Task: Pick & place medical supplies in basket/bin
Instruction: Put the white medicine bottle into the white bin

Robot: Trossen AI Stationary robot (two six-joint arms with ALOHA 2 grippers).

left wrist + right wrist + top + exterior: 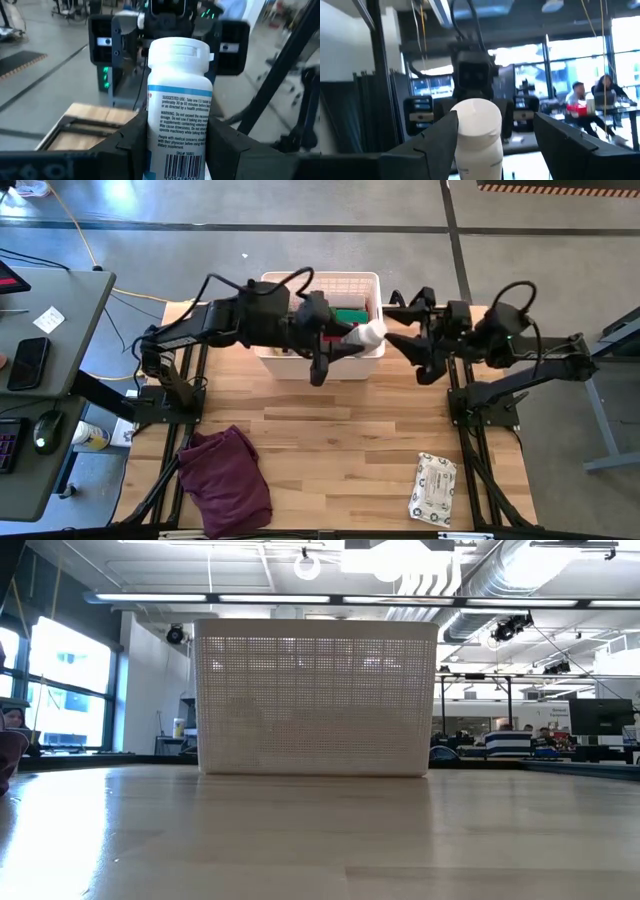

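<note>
Wrapped by dark fingers (127,145) on both sides, a white pill bottle (179,100) fills the left wrist view, nearest of anything to a lens. Seen from above, the white basket (372,280) is the biggest task thing, standing at the table's (340,430) far edge with something green inside it. The left gripper (345,345) sits over the basket's near right corner, grasping the bottle low on its body, cap pointing out past the fingertips toward the other arm. The right gripper (405,330) faces it from just outside the basket's right wall; its fingers are spread and released, one to each side of the cap without visibly touching it, so the bottle lies between both sets of fingertips.

This looks like a mid-air hand-over or a drop lined up above the basket; which one I cannot tell. If it is a pass, the right fingers need to close on the cap end before the left ones let go; if a drop, the left needs only to open while the bottle is over the rim.

Smooth, rigid plastic, a ribbed white lid, a blue-banded label with fine print and a barcode. A white wipes pack (433,488) lies well in front of the fingers, on the near right of the table, not yet collected.
</note>
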